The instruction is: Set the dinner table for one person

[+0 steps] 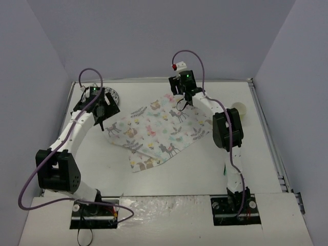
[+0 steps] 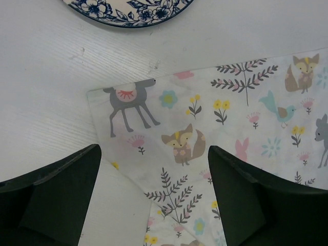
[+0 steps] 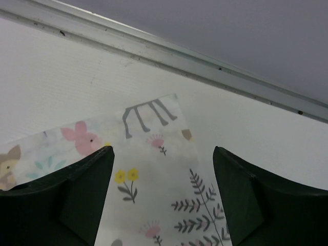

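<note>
The large flat white table (image 1: 200, 171) lies under both arms. The left hand (image 2: 154, 174) and the right hand (image 3: 163, 174), fingers apart and empty, hover over corners of the pastel animal-print cloth placemat (image 1: 159, 130) near the table's far edge.

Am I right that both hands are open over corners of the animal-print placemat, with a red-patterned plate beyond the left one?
Not quite: the left wrist view shows the plate patterned in blue, not red. Otherwise yes: the left hand and right hand are open over corners of the placemat.
</note>
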`<state>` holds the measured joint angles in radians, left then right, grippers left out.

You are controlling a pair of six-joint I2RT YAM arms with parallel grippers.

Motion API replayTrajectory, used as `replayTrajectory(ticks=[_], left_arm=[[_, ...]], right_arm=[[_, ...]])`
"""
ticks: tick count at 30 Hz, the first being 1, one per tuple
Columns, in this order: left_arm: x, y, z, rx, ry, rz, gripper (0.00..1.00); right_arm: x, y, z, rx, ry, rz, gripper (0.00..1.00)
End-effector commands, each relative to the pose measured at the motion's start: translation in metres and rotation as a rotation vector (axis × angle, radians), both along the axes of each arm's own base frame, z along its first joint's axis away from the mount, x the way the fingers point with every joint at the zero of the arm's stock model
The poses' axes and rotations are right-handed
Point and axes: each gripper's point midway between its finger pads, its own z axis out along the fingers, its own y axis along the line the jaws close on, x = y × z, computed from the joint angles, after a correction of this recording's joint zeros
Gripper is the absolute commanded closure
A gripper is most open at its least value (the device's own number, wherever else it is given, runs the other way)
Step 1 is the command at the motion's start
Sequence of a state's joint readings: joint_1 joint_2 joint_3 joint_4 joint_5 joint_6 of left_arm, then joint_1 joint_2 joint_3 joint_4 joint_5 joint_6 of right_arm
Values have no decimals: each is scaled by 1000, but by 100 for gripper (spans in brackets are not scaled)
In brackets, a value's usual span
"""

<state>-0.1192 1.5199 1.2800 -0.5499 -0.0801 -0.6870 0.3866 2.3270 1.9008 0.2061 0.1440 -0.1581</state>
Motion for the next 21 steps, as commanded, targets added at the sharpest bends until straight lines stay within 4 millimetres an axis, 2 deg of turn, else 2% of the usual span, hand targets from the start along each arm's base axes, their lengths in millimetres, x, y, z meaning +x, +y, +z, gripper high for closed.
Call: replayTrajectory(ticks=[1,3,4,5,7,9,11,12,15,19,21], left_arm=[[-15,4,59,51,-130,-91,18],[-30,8,50,67,-92,-98,18],[-37,10,49,77,-87,-104,18],[-42,11,48,87,-80,-108,18],[-55,18,44,112,-45,-110,17],[-61,23,47,127,-40,-115,17],[-68,32,50,152,-29,-116,14],[-70,35,51,162,-30,-112,12],[-78,56,55,214,-35,-63,4],[-90,94,50,270,-47,68,3],[-96,104,46,278,-43,105,3]], right_arm=[[-48,0,113,142,-96,21,24],[-82,6,131,195,-72,62,22],[-104,16,125,202,-38,108,22],[-119,26,107,196,8,134,21],[-169,56,101,189,55,249,20],[-206,84,84,165,105,343,20],[-261,121,58,125,182,486,20],[-264,123,56,121,187,494,20],[-337,167,19,59,272,659,21],[-391,202,-12,2,334,783,25],[-408,214,-20,-21,344,822,26]])
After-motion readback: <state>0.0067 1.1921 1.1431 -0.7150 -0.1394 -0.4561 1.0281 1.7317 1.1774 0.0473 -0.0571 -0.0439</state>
